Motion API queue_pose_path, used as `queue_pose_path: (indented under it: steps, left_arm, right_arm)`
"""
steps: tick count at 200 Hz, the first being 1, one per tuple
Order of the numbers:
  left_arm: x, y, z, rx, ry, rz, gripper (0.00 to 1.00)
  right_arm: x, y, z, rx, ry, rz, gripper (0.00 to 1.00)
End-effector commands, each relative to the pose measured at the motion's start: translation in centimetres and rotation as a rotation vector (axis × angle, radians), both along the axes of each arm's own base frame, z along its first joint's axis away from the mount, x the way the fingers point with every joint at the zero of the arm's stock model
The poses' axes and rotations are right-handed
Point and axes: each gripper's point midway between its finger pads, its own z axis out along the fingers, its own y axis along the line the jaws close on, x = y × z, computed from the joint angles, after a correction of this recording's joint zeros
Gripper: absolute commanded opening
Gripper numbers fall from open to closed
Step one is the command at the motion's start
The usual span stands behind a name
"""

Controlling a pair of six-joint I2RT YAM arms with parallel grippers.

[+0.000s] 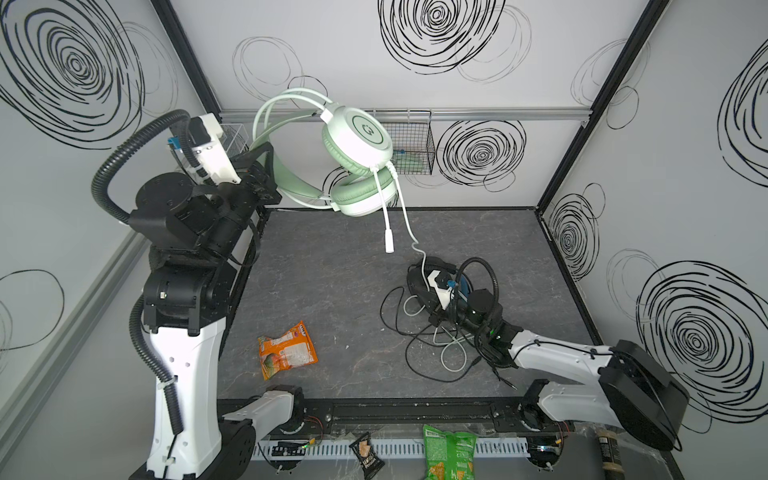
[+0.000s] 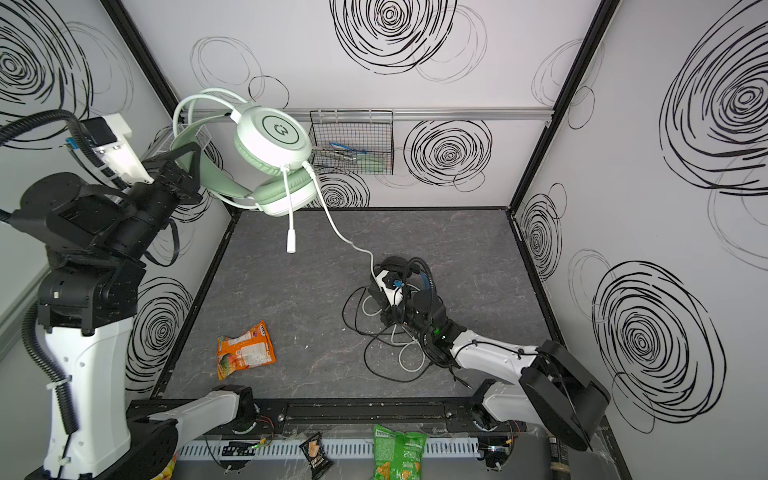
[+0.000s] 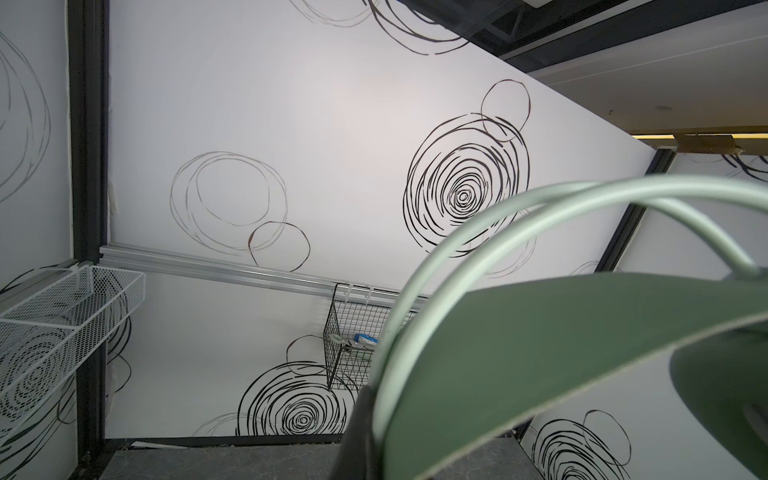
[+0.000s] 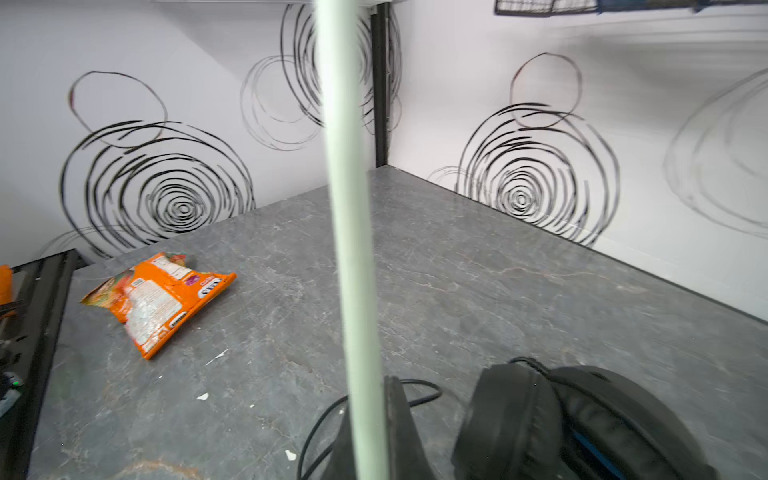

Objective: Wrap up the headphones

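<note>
Right gripper [image 1: 419, 286] sits low on the bench [image 1: 332, 270], right of centre, and I read it as clamped on the white cable [image 4: 349, 208], which rises straight up between its fingers in the right wrist view. Left gripper [image 1: 266, 164] is closed on the headband of the mint-green headset [image 1: 357, 137], holding it high in the far-left corner with the earcups hanging to the right of it. From the lower earcup the white cable runs down and to the right, toward the near side, into the right gripper, so its free span lies on a diagonal between my two arms. The black headset [image 4: 573, 419] lies on the bench just beside the right gripper, and its black cable [image 1: 390, 307] is tangled with the white slack on the near side. I judge winding means carrying the right gripper up and far-left toward the earcups, and the tangle could drag.
</note>
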Motion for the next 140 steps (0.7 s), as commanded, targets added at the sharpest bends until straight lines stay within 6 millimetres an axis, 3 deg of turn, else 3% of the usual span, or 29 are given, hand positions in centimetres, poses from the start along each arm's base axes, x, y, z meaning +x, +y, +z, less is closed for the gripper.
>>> queue_pose_path:
  steps: [1,36,80,140]
  left_arm:
    - [-0.6,0.6,1.5,-0.028,-0.077,0.02,0.0]
    - [0.9,1.3,-1.9,-0.021,-0.007,0.037,0.0]
    - [2.7,2.2,-7.7,0.004,0.112,0.085,0.0]
    - [3.4,1.8,-14.7,0.024,0.255,0.074,0.0]
  right_arm:
    - [2.0,-3.2,2.0,-0.075,-0.044,-0.199,0.0]
    - [1.8,-6.1,5.6,-0.136,-0.149,-0.3,0.0]
    - [0.7,-9.1,10.6,-0.122,-0.267,-0.38,0.0]
    - [0.3,-11.0,14.1,-0.181,-0.318,-0.445,0.0]
